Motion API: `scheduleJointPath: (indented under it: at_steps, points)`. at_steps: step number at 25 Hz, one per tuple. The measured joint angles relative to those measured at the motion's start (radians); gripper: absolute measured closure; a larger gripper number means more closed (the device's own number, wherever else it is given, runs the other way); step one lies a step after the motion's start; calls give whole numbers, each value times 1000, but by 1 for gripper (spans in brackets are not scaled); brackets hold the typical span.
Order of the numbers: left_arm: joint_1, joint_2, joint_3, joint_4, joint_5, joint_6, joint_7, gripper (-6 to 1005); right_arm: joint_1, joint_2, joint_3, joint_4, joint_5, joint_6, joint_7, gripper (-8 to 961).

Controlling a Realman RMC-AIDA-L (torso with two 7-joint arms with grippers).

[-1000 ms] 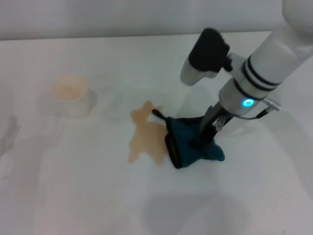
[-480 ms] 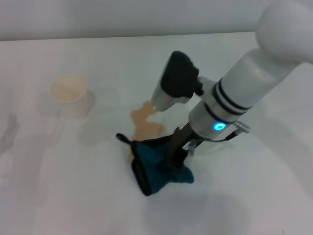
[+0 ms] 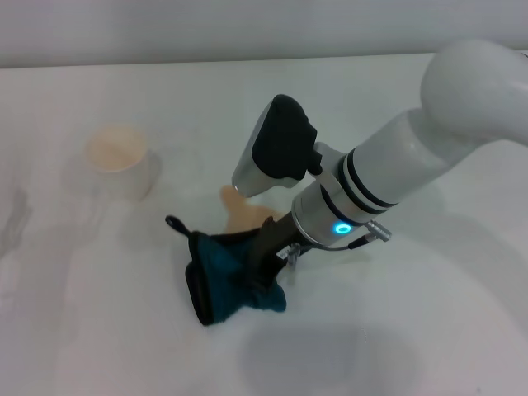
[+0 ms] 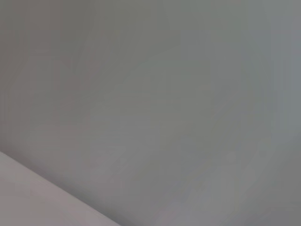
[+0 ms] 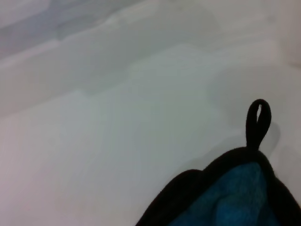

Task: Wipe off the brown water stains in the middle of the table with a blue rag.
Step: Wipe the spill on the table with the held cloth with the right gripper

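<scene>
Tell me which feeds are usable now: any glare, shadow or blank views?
Head view: soft, even light; a faint shadow lies on the table, the right gripper and blue rag hide most of the brown water stains. Left wrist view: featureless grey. Right wrist view: rag's black loop shows clearly.

No legible text, labels, brands, numbers or signs on any surface in the head or wrist views.
</scene>
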Motion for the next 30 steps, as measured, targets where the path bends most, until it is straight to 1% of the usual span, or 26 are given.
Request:
scheduleJointPath:
  at_steps: [6, 11, 12, 30]
  points:
    - [1, 0, 0, 0, 0, 0, 0, 108, -13, 0, -11, 1, 1, 101, -2, 867]
    - [0, 0, 0, 0, 0, 0, 0, 108, -12, -1, -43, 11, -7, 202, -3, 867]
    - [0, 0, 0, 0, 0, 0, 0, 108, -12, -1, -43, 11, -7, 202, -3, 867]
    - [0, -3, 0, 0, 0, -1, 0, 109, -17, -3, -41, 109, -88, 521, -4, 867]
